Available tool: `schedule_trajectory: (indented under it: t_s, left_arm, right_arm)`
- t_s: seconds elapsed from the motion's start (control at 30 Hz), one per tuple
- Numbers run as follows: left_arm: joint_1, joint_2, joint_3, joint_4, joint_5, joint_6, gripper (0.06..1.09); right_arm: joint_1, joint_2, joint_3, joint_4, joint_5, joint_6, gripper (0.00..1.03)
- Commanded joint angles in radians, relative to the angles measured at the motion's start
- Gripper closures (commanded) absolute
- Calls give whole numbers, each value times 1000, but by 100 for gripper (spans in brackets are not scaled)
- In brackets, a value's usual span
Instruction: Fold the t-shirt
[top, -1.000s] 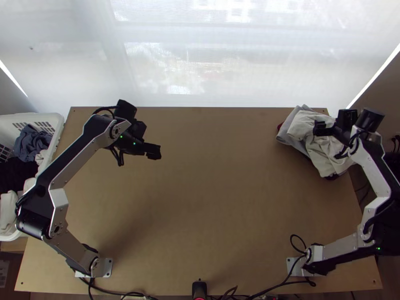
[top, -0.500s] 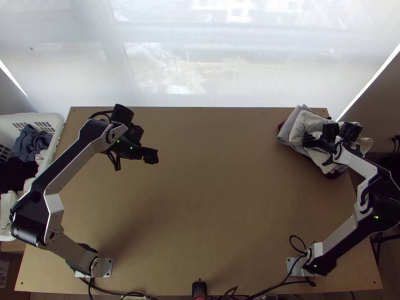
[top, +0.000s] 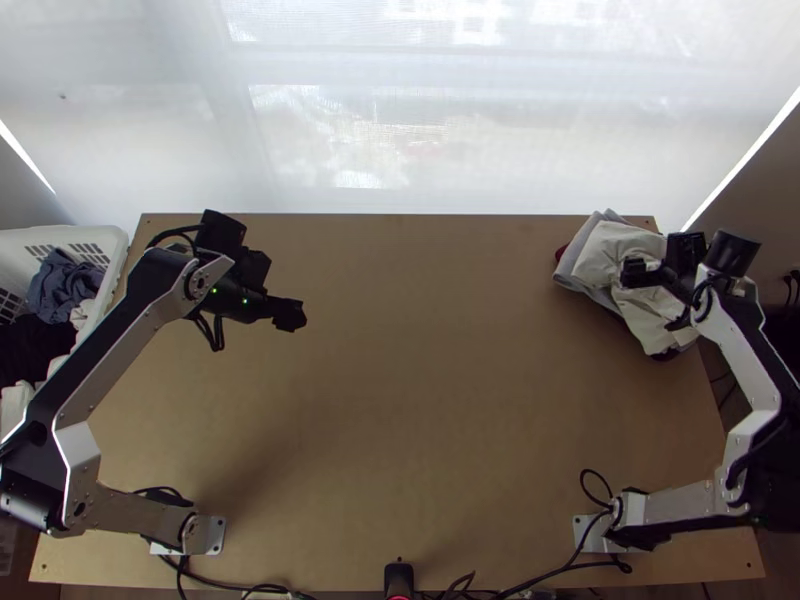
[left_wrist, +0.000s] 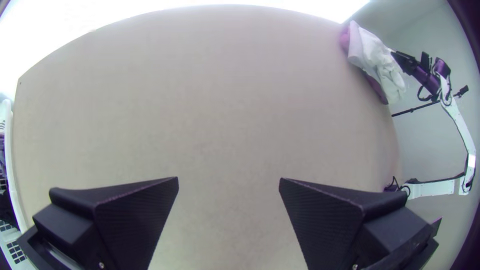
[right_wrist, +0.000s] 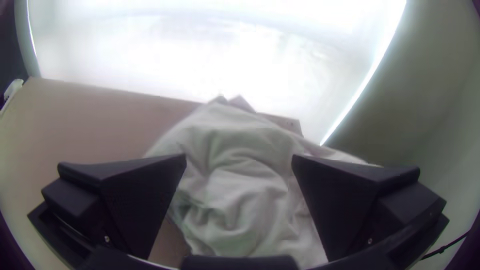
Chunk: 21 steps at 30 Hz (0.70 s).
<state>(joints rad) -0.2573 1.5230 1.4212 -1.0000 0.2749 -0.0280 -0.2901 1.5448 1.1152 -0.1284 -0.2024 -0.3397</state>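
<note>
Both arms have shifted over the last half second: the left pincer (top: 290, 314) has drifted a little left, and the right pincer (top: 634, 272) has backed off to the right and slightly toward the far side. From the left wrist, the left pincer (left_wrist: 228, 181) is released, its two fingers well apart over bare wood. The right pincer (right_wrist: 239, 159) is released too, spread wide above a pale cloth (top: 605, 250) with nothing caught between its fingers; whether it brushes the fabric I can't tell.

That cloth sits bunched and wrinkled at the far right corner of the desk (top: 420, 400), on top of grey cloth (top: 570, 276), with a bit of dark red cloth (top: 559, 254) poking out on the left. Which of them is the t-shirt, I can't say. The right arm (top: 745, 345) hangs across the right end of the heap and hides some of it.

Over on the left, a white basket (top: 118, 250) holds dark blue clothing (top: 62, 282) and black clothing (top: 25, 345), partly blocked by the left arm (top: 110, 360). Black cables (top: 590, 485) curl by the right base, and a small black device (top: 398, 578) stands midway along the near edge.
</note>
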Motion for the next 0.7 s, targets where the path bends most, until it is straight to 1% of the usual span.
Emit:
schedule_trajectory:
  t_s: [0.0,0.03,0.1,0.17,0.23,0.27,0.33,0.4,0.43,0.5,0.53,0.6,0.63,0.67]
  left_arm:
    - [-3,-141,-47,8,-31,10,10]
    - [-11,-176,-61,24,-49,11,10]
    - [-36,-264,-100,72,-103,17,10]
    - [-53,-360,-159,139,-169,20,10]
    - [-53,-454,-220,192,-195,20,10]
    - [-49,-500,-254,222,-223,20,10]
    - [-11,-592,-341,293,-255,22,10]
    - [27,-689,-447,348,-261,37,10]
    - [38,-738,-507,376,-273,60,10]
    - [44,-840,-630,426,-352,100,10]
    - [44,-891,-682,443,-379,111,10]
    - [53,-988,-768,460,-414,111,10]
    - [61,-1037,-803,466,-424,112,10]
    - [73,-1083,-834,474,-424,111,10]
  right_arm:
    - [49,-293,-5,-68,-14,91,5]
    - [62,-339,-20,-68,-15,113,5]
    - [118,-460,-83,-59,-15,125,5]
    - [187,-600,-204,24,-11,122,5]
    - [256,-713,-293,9,-8,119,5]
    - [287,-761,-330,-7,6,131,5]
    - [332,-847,-416,-23,63,139,5]
    - [364,-939,-505,-23,152,145,5]
    - [368,-988,-542,-23,198,166,5]
    - [367,-1111,-617,-4,239,268,5]
    - [365,-1181,-649,-14,259,266,5]
    - [367,-1321,-690,-114,285,254,5]
    - [367,-1385,-706,-177,293,237,5]
    - [367,-1451,-724,-229,310,202,5]
